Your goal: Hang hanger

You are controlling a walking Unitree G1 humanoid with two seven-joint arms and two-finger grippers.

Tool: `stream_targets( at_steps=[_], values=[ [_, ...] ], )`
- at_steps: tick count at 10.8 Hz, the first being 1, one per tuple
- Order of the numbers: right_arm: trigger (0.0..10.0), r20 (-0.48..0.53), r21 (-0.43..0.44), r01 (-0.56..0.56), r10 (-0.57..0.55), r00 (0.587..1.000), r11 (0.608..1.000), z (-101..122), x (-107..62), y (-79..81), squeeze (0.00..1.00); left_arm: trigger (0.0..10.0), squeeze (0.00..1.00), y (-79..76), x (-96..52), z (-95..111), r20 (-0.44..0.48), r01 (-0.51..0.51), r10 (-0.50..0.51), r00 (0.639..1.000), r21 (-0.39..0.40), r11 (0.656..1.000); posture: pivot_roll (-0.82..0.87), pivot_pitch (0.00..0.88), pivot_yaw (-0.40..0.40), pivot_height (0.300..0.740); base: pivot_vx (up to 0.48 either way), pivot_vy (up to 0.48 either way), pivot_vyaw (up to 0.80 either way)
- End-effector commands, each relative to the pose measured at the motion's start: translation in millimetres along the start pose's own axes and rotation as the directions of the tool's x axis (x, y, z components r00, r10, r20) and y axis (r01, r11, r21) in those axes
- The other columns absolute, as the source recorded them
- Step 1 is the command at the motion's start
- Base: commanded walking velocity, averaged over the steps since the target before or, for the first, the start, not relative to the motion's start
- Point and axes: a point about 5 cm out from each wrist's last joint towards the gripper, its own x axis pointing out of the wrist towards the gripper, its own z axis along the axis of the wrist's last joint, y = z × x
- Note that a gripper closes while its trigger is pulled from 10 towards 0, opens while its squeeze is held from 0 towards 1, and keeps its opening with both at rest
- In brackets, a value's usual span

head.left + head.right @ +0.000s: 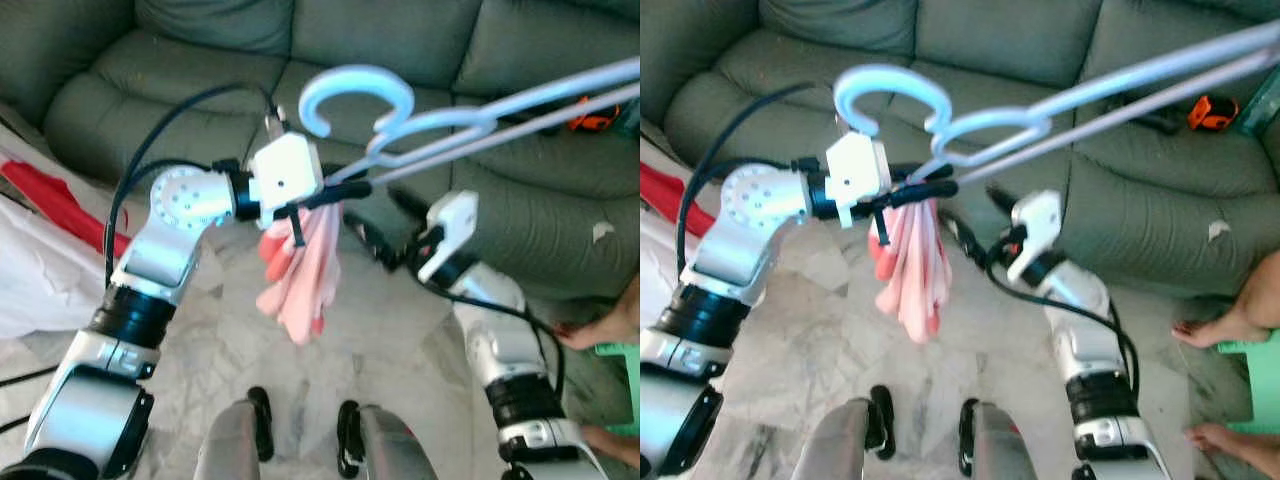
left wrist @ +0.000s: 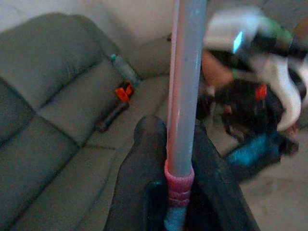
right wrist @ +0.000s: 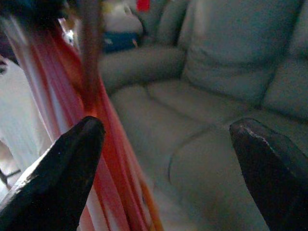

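A grey-green sofa (image 1: 420, 60) with plump cushions runs across the far side of the room. On its seat, toward the right end, lie a dark object with an orange part (image 1: 1212, 110) and a bottle (image 2: 124, 70); what the dark object is cannot be told. The floor (image 1: 230, 330) before the sofa is pale marble-patterned tile. At the left edge of the floor lies white and red cloth (image 1: 40, 230). A person's bare feet (image 1: 1215, 325) rest on the floor at the right. Light is soft and even.
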Motion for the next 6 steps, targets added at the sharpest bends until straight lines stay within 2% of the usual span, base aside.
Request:
stream_targets(
  at_steps=[1,3,6],
  values=[
    [10.0,-0.013,0.007,-0.008,0.008,1.000,1.000,-2.4,-4.9,2.0,0.00,0.0,0.00,-5.1,0.2,-4.6,-0.016,0.015,-0.015,1.000,0.007,1.000,-0.03,0.243,-0.018,0.740,0.000,0.000,0.00],
    [10.0,-0.049,0.007,0.001,-0.001,0.999,1.000,-10.3,-7.7,0.2,0.00,0.0,0.00,-8.4,5.8,5.2,0.027,0.039,-0.040,0.999,0.007,0.999,-0.03,0.244,-0.017,0.740,0.000,0.000,0.00],
    [10.0,-0.067,0.029,-0.011,0.013,0.998,1.000,-14.7,-1.2,2.2,0.00,0.0,0.00,-9.4,7.5,22.9,0.095,0.058,-0.059,0.994,0.008,0.998,-0.02,0.245,-0.024,0.740,0.000,0.000,0.00]
  ],
)
